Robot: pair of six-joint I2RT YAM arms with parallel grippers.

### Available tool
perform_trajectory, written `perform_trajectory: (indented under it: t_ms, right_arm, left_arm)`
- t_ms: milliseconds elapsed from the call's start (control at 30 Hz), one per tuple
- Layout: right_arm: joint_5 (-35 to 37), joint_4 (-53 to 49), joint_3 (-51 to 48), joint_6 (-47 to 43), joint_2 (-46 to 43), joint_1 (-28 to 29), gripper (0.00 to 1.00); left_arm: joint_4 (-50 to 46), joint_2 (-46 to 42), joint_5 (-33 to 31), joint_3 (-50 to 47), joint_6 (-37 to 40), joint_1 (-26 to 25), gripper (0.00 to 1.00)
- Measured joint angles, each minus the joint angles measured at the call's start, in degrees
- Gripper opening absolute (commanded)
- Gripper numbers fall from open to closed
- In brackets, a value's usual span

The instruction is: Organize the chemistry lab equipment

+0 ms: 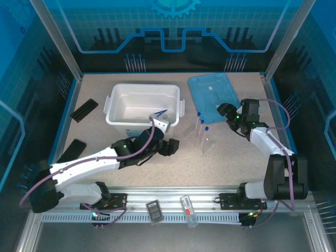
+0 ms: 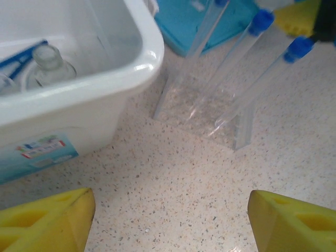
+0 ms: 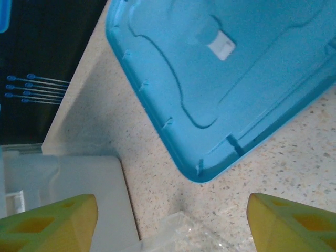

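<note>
— On the speckled table, where is everything sitting?
— The dark blue tweezers and the glass dish are lying in the white bin. Three blue-capped tubes are leaning in the clear rack beside it, near the light-blue lid.
— And the jaws?
— The left gripper is hovering wide open before the rack, gripping nothing. The right gripper is gaping empty over the lid's corner.

The tweezers and glass dish lie in the bin. The lid lies right of it. The rack, holding three tubes, stands before the lid.
</note>
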Motion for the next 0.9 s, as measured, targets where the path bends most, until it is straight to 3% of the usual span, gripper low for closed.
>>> perform_trajectory:
  t_ms: [167,467,767,900]
  right_arm:
    - [-1.7,4.1,-2.3,3.5,4.8,-1.6,0.76]
    - [-2.3,10.9,-2.9,7.7,9.9,-1.6,0.76]
    - [-3.0,16.1,-2.9,12.3,15.2,-1.7,0.75]
    - [-3.1,17.7,-2.9,13.8,16.2,-1.7,0.74]
  left_arm:
    - [-1.3,-8.0,-3.7,0.0,2.6,0.8,0.8]
    - [-6.3,-17.4,-5.6,-0.3,3.9,12.2,0.82]
    - [-10.9,-20.7,-7.8,-0.5,4.0,16.9,0.97]
    - [-11.9,-21.8,-8.6,-0.5,4.0,19.0,0.99]
